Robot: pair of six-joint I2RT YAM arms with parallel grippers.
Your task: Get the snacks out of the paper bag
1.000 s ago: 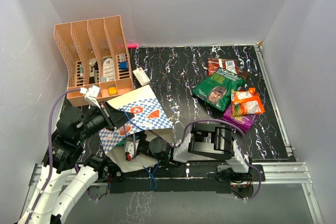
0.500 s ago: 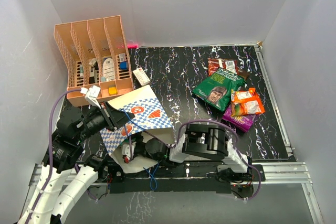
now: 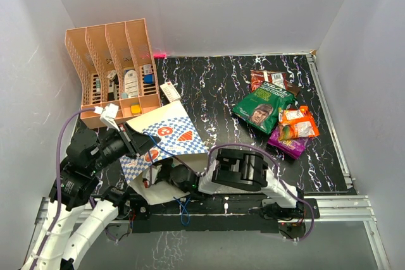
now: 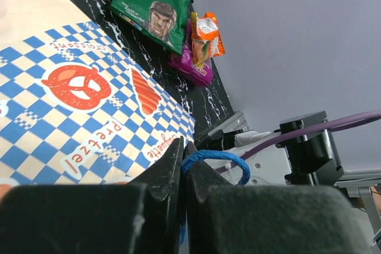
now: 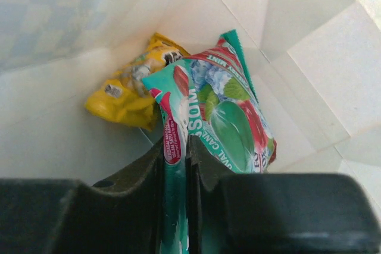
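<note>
inside the paper bag (image 3: 174, 124) at the bench's (image 3: 215, 93) near edge, our right end effector (image 5: 175, 165) pinches the teal mint packet (image 5: 229, 123) by its edge. it looks light, soft and slippery, so we'd grip the sealed seam. our left end effector (image 4: 183, 159) clamps the bag's blue cord handle.

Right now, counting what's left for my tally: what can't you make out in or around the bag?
- Top view: right gripper and contents, hidden inside the paper bag.
- Right wrist view: yellow packet partly behind the teal packet; anything beneath them is covered.
- Top view: purple packet mostly under the orange packet.
</note>
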